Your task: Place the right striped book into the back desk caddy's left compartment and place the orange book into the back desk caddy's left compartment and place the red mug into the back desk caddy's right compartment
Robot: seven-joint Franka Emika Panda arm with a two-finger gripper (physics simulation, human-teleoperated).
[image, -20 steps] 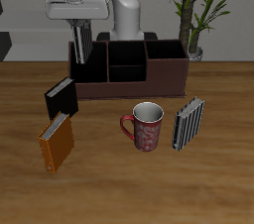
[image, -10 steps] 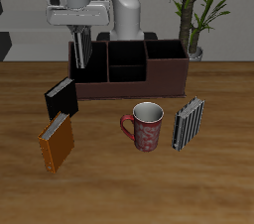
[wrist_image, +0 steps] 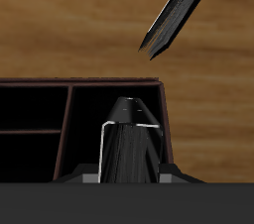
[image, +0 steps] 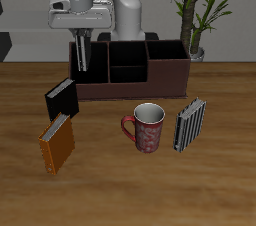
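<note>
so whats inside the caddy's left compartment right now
The gripper holds a striped book upright over the back caddy's left compartment, its lower edge just inside. The compartment floor beneath is hidden by the walls and the book.

Caddy point(image: 130, 70) upper centre of frame, at table's back. Gripper point(image: 80, 54) over caddy's end at frame left, striped book point(image: 80, 55) between its fingers. Black book point(image: 61, 98) before that end. Orange book point(image: 57, 143) lower left. Mug point(image: 146, 127) centre. Second striped book point(image: 189, 123) right of mug. Plant point(image: 195, 10) upper right, behind caddy.
</note>
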